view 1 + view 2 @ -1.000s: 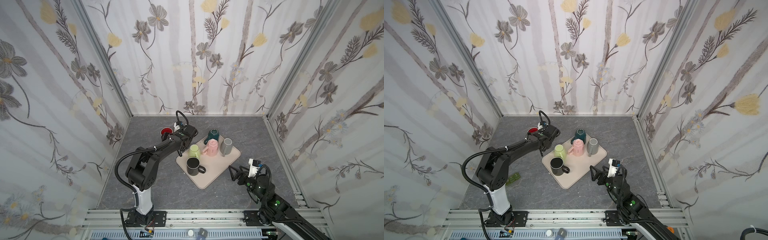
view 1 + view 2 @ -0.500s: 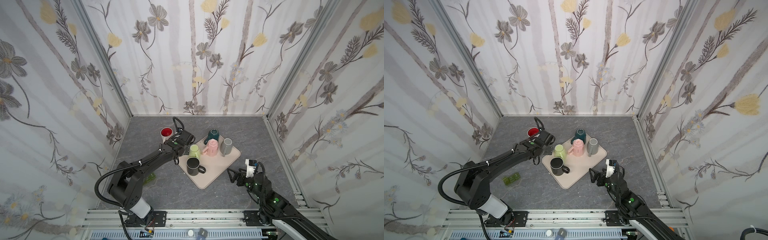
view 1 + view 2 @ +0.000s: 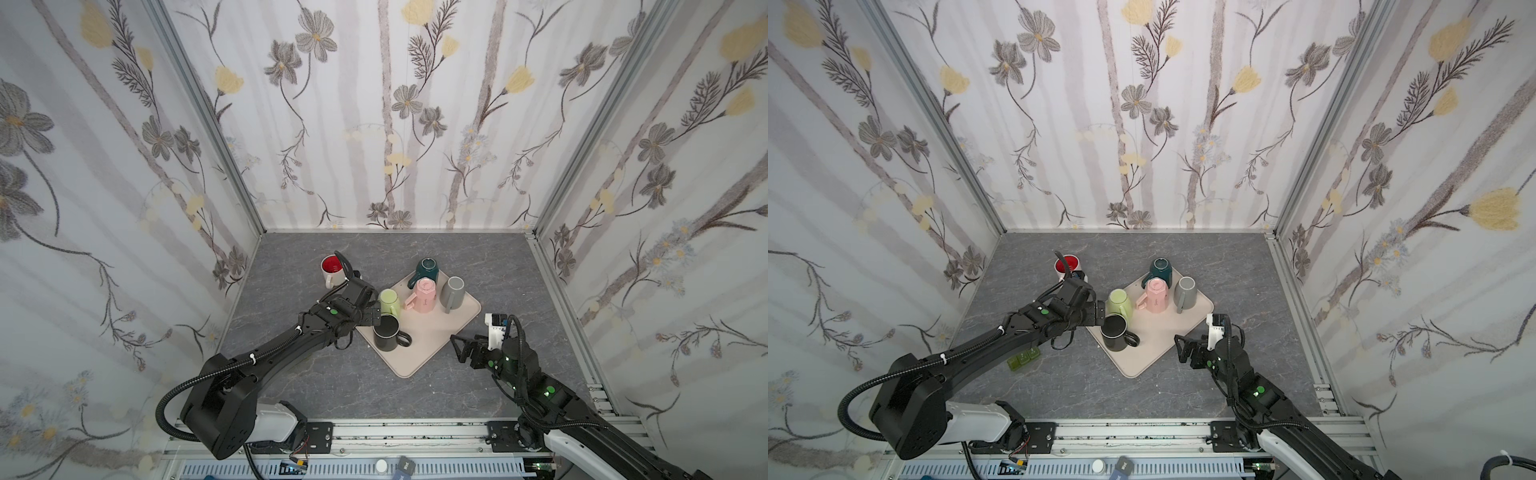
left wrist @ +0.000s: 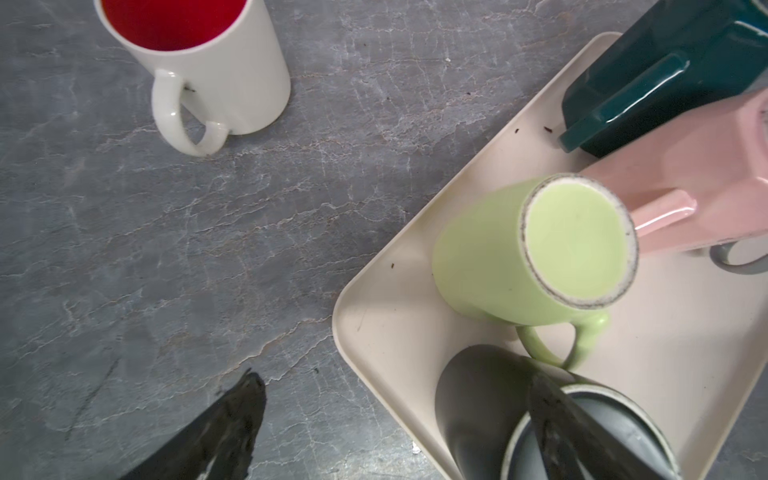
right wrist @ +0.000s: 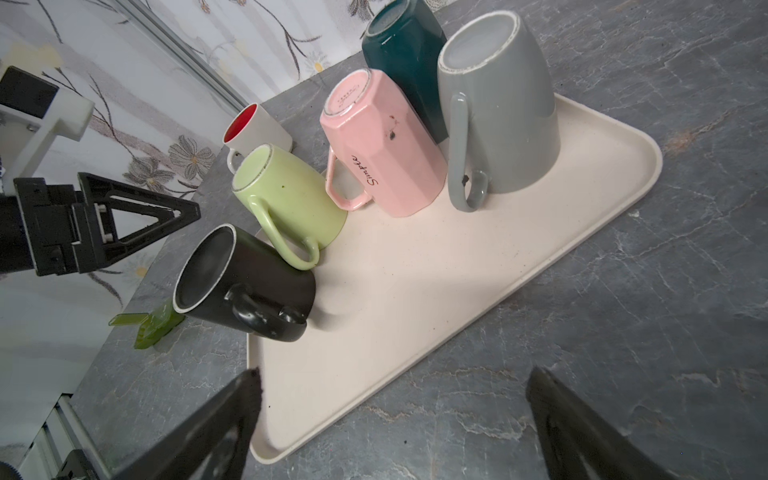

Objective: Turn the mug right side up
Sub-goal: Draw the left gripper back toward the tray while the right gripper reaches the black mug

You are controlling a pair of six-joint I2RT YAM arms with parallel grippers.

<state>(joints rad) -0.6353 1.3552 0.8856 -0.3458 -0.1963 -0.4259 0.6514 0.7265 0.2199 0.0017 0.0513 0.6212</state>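
On the beige tray point(image 3: 432, 336) point(image 5: 415, 266), a green mug point(image 3: 389, 301) point(image 4: 536, 249), a pink mug point(image 3: 424, 296) point(image 5: 382, 145), a teal mug point(image 3: 428, 271) and a grey mug point(image 3: 453, 293) point(image 5: 498, 108) stand bottom up. A black mug point(image 3: 386, 332) point(image 5: 245, 282) stands at the tray's near-left corner, a white-ringed end up. A white mug with a red inside point(image 3: 332, 270) point(image 4: 199, 62) stands upright on the table. My left gripper point(image 3: 371, 313) point(image 3: 1096, 313) point(image 4: 395, 376) is open beside the black mug, one finger above it. My right gripper point(image 3: 459, 349) point(image 5: 395, 374) is open off the tray's near-right edge.
A small green plastic piece point(image 3: 1023, 357) point(image 5: 145, 328) lies on the grey table point(image 3: 415, 386), left of the tray under my left arm. Flowered walls close the cell on three sides, with a metal rail along the front.
My left gripper has pulled back, empty, from the red-inside mug to the black mug, with the arm dropping low. My right gripper has shifted a little toward the tray.
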